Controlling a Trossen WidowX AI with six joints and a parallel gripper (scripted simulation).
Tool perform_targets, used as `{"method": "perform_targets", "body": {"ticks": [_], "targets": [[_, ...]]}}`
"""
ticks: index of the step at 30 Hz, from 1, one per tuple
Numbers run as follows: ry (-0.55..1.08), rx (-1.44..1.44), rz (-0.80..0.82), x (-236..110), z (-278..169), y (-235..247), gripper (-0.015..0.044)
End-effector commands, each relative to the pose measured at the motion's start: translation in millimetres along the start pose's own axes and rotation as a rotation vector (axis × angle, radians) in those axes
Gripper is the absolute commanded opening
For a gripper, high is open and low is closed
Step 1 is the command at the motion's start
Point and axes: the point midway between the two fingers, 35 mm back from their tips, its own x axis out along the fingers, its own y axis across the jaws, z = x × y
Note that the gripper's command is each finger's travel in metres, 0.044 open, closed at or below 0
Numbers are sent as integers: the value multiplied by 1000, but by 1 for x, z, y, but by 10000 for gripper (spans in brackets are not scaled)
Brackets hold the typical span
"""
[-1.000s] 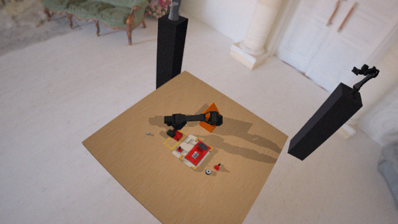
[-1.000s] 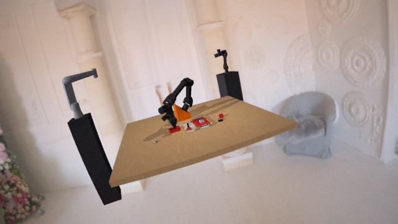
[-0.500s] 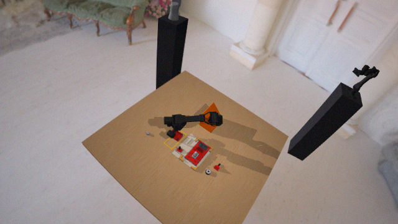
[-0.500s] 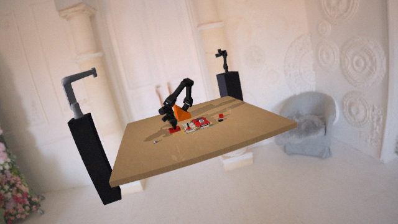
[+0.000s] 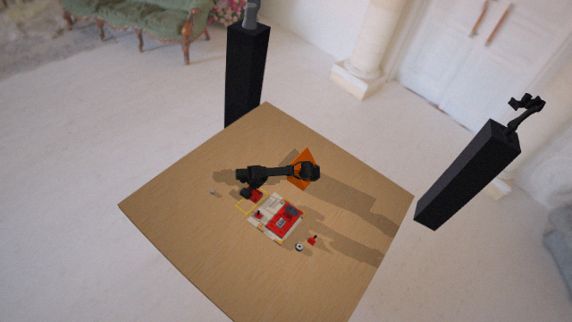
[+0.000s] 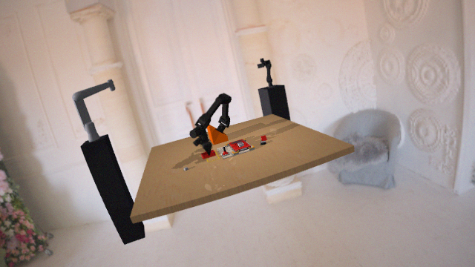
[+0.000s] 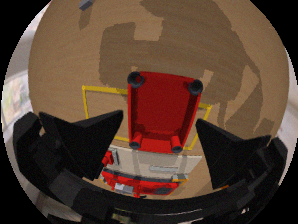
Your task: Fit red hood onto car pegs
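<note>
Gripper (image 7: 160, 137) held wide over the hood (image 7: 161, 111), nothing gripped.
An off-centre closure could skew the hood; the chassis (image 5: 283, 218) nearby risks being struck.

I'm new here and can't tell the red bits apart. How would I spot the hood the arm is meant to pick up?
Find the pale jig mid-table; beside it is a yellow-outlined square. The hood lies there, between the open gripper's fingers. Unlike the other red pieces, it is a flat-topped shell with a dark hole at each corner.
</note>
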Motion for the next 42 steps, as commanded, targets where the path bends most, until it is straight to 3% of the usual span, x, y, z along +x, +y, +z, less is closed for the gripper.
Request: {"method": "perform_targets", "body": {"ticks": [1, 11, 22, 42], "targets": [[0, -1, 1, 0, 0, 0, 361], [0, -1, 1, 0, 0, 0, 275], [-1, 1, -1, -19, 0, 0, 0], [-3, 2, -2, -82, 1, -1, 0]]}}
